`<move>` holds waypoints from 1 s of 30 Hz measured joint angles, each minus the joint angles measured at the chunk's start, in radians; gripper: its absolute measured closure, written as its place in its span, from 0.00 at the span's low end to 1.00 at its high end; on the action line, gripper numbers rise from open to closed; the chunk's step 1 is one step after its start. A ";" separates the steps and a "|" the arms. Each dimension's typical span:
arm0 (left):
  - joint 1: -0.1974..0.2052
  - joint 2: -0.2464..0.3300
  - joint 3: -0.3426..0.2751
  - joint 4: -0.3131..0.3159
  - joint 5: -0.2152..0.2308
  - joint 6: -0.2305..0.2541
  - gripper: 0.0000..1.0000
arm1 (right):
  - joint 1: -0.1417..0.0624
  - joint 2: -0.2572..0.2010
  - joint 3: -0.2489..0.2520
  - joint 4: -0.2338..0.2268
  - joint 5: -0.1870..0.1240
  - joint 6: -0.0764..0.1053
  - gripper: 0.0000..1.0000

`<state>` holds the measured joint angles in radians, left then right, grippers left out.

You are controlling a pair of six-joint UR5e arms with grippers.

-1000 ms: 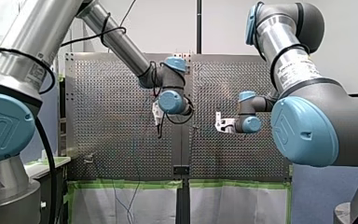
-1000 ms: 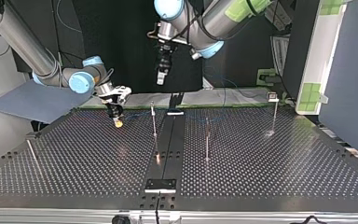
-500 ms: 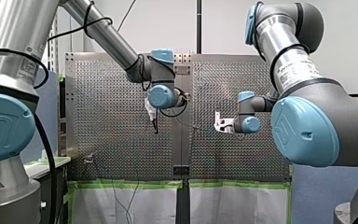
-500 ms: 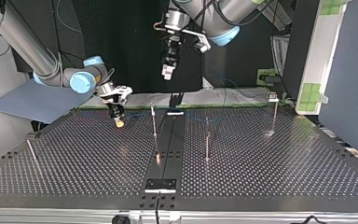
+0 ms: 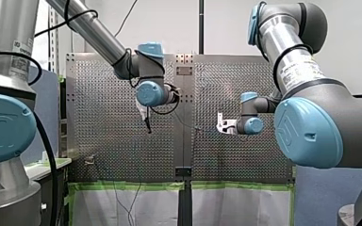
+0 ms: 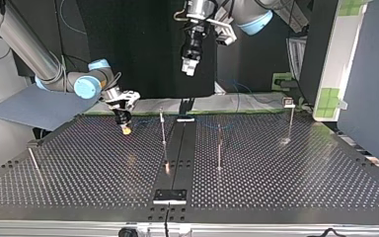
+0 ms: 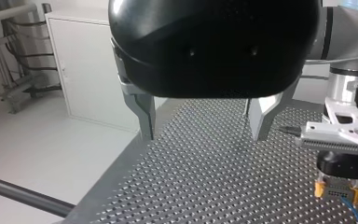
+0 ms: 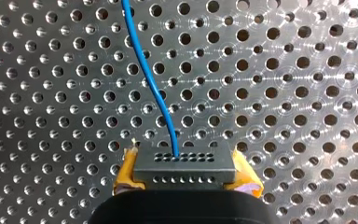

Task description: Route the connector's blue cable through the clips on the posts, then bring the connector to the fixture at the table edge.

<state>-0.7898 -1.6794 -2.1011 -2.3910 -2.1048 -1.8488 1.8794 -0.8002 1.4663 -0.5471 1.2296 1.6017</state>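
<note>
My right pincer (image 6: 125,129) hangs low over the perforated tabletop (image 6: 286,187), at the top view's left. Its yellow pads (image 8: 126,177) are clamped on the connector (image 8: 184,165), a small grey block with rows of pin holes in its face. The blue cable (image 8: 151,79) comes out of one of those holes and curves away over the tabletop ahead of the pincer. In the top view a thin blue line leads from there toward the posts (image 6: 163,126) that stand upright near the tabletop's middle (whether it sits in any clip is too small to tell). My left pincer (image 7: 205,128) is high above the tabletop, well apart from the posts and the connector. Its metal fingers (image 7: 145,116) are spread wide, and only the perforated surface shows between them. In the left wrist view my right pincer appears beside and beyond the left one, close to the tabletop, with the connector and a short piece of blue cable at its tip.
</note>
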 joint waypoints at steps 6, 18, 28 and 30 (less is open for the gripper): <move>-0.003 0.055 -0.055 0.005 0.000 0.016 0.00 | -0.003 0.000 0.000 0.003 0.001 0.000 1.00; -0.004 0.158 -0.158 0.001 0.002 0.025 0.00 | -0.002 0.000 0.000 0.001 0.002 0.000 1.00; 0.001 0.163 -0.239 0.043 0.023 0.030 0.00 | -0.005 0.000 0.000 0.020 0.001 0.000 1.00; 0.001 0.147 -0.257 0.059 0.026 0.033 0.00 | -0.006 0.000 0.000 0.025 0.001 0.000 1.00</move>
<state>-0.7887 -1.5319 -2.3577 -2.3318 -2.0788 -1.8161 1.8736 -0.8002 1.4659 -0.5220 1.2304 1.6020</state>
